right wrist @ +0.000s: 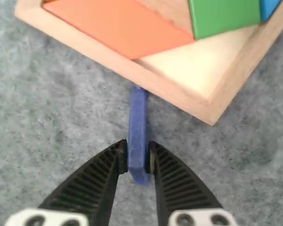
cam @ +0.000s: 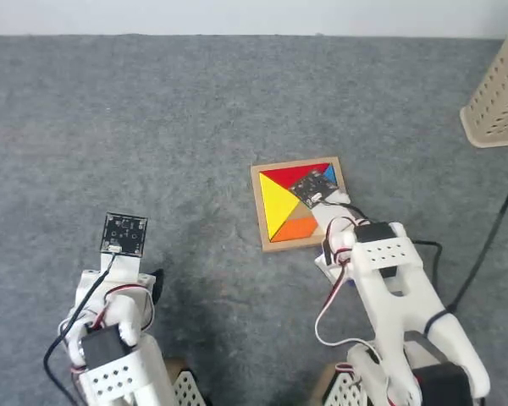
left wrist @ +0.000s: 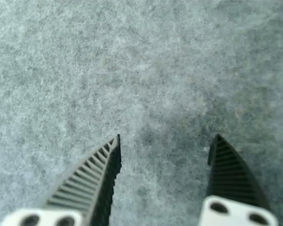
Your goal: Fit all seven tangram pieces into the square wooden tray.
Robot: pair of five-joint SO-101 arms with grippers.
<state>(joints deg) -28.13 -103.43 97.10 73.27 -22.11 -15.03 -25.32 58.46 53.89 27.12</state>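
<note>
Right gripper (right wrist: 137,147): ribbed black jaws are closed on a dark blue piece (right wrist: 137,123), a thin flat slab standing on edge and pinched across its thickness near its rear end. The piece's long axis runs straight forward out of the jaws. Its far end points at, and appears to touch, the outer wall of the square wooden tray (right wrist: 179,93), which lies directly ahead of the fingertips. The piece is outside the tray, over the grey carpet (right wrist: 47,108). The tray is pale, smooth-grained wood with a raised rim, and one corner sits ahead of the jaws and to one side. Inside, just beyond the rim, lies a flat matte orange piece (right wrist: 118,23), with a green piece (right wrist: 221,14) further ahead and a sliver of a light blue piece (right wrist: 270,5) beside the green. Bare tray floor shows between the green piece and the near rim. The high view adds a yellow triangle (cam: 275,203) and a red triangle (cam: 292,176) seated in the tray. Left gripper (left wrist: 168,137): jaws are spread wide and hold nothing, with fibrous, mottled carpet between and ahead of them, well apart from the tray
</note>
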